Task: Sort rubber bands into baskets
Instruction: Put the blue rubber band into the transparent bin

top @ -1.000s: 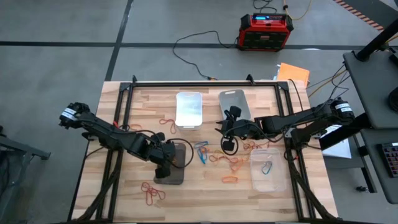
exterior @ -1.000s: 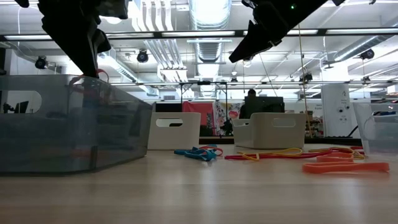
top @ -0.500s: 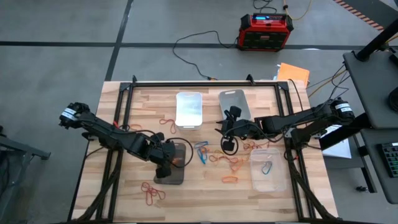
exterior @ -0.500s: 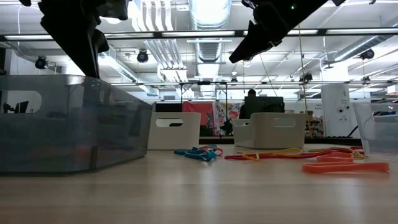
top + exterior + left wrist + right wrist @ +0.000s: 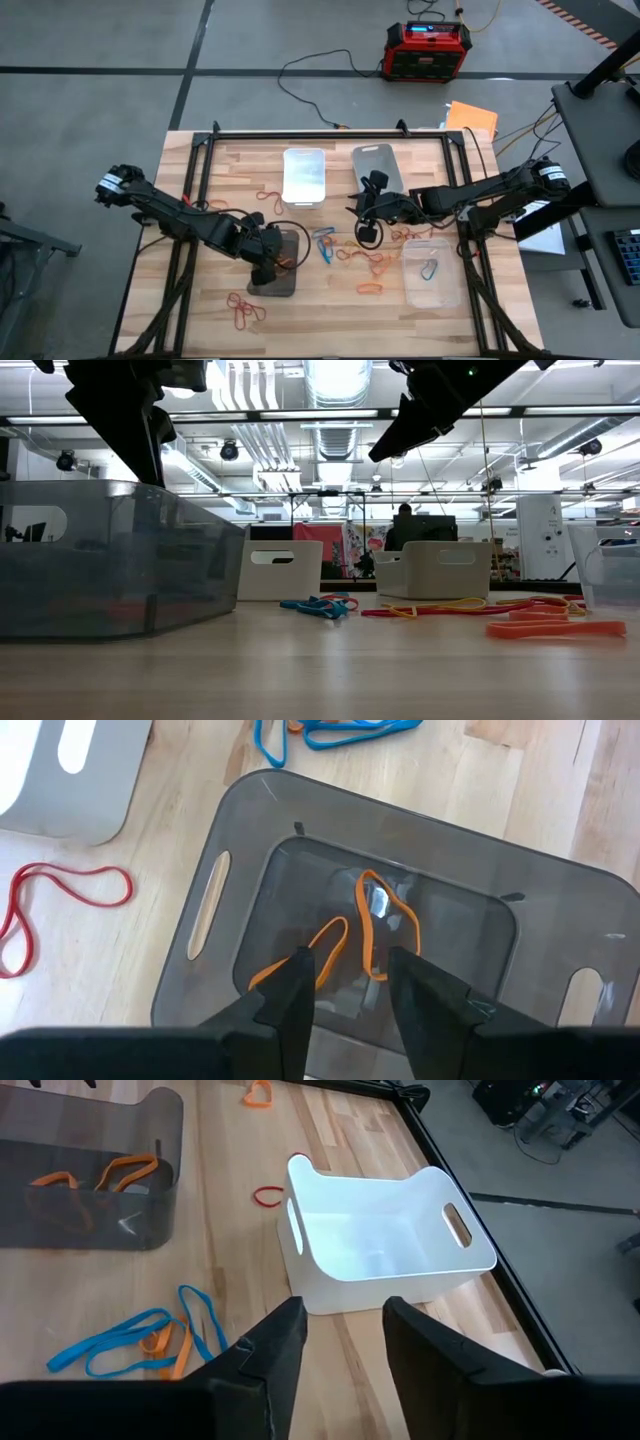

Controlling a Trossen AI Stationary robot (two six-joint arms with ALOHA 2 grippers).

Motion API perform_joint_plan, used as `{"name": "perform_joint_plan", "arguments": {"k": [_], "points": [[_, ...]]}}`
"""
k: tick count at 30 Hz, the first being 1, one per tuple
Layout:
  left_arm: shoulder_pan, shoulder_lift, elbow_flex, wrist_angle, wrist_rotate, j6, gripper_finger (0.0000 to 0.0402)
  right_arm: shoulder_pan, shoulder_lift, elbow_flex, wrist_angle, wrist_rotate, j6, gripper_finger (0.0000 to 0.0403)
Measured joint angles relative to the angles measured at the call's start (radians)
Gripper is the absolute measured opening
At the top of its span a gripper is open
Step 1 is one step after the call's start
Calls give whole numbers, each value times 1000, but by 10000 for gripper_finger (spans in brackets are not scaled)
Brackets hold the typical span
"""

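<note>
Orange bands go in the dark basket

My left claw (image 5: 345,995) hangs open over the dark basket (image 5: 250,850) left of the surface's middle, orange bands (image 5: 375,925) inside; right claw (image 5: 340,1340) open too.

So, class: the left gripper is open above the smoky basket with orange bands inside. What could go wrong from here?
1. The left gripper hangs low over the dark smoky basket; lifting carelessly could snag the orange bands or nudge the basket.
2. The blue bands lie tangled with an orange one, so the right gripper might grab both colours.
</note>
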Motion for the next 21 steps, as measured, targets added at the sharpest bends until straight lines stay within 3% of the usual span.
{"name": "perform_joint_plan", "arguments": {"k": [10, 21], "points": [[0, -21, 0, -19, -11, 43, 114, 0, 0, 0, 0, 0, 7, 132], [2, -175, -11, -28, -157, 198, 114, 0, 0, 0, 1, 0, 59, 139]]}}
